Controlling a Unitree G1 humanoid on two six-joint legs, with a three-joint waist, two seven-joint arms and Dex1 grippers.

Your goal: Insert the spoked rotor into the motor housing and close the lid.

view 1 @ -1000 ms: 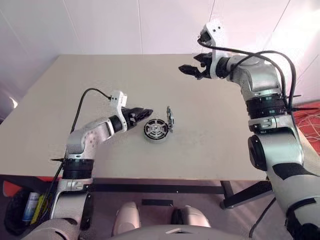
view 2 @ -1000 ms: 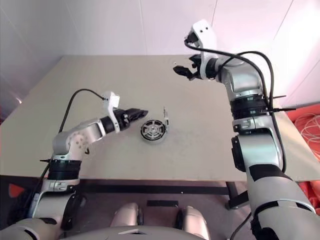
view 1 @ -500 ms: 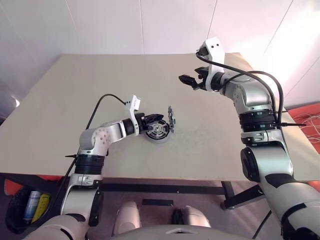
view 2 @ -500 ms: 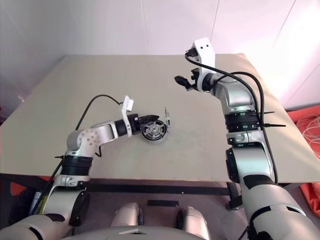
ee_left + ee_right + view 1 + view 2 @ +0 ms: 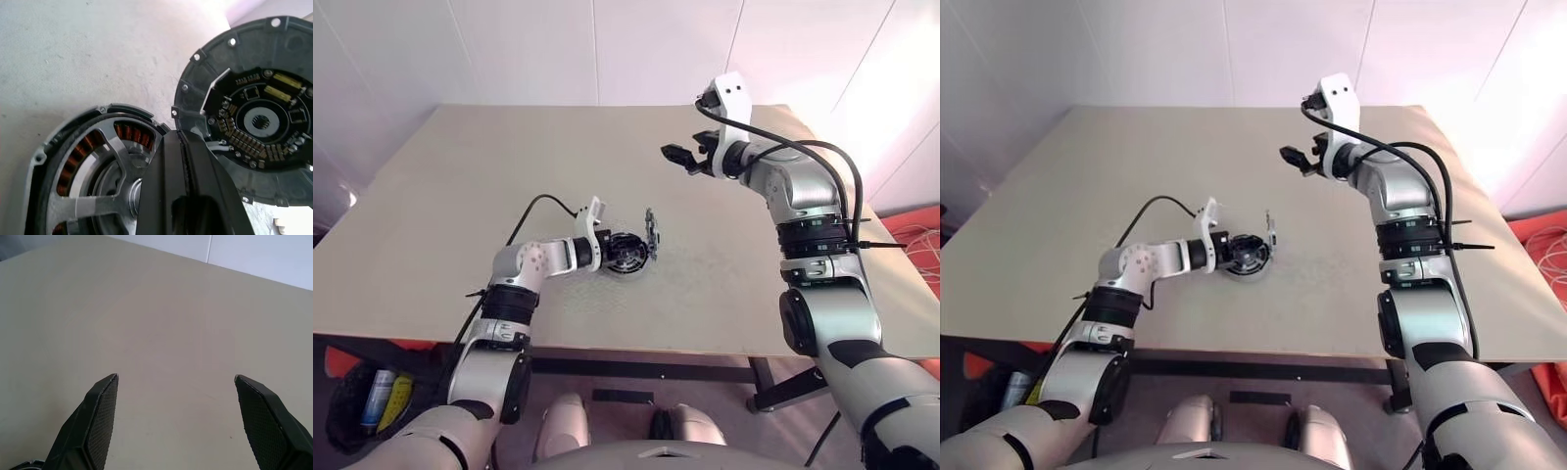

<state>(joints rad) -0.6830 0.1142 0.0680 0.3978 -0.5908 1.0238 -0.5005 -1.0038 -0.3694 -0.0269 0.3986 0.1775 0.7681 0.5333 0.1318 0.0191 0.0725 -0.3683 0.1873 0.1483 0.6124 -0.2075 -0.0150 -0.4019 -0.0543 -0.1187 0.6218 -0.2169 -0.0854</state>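
Rotor (image 5: 105, 166) seemingly inside housing (image 5: 49, 161)

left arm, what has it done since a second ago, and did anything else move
The left gripper moved in from beside the housing to over it, and its jaws went from open to shut, above the rotor seated inside. The lid stays standing open at the housing's edge. The right gripper sank a little and stays open above the table.
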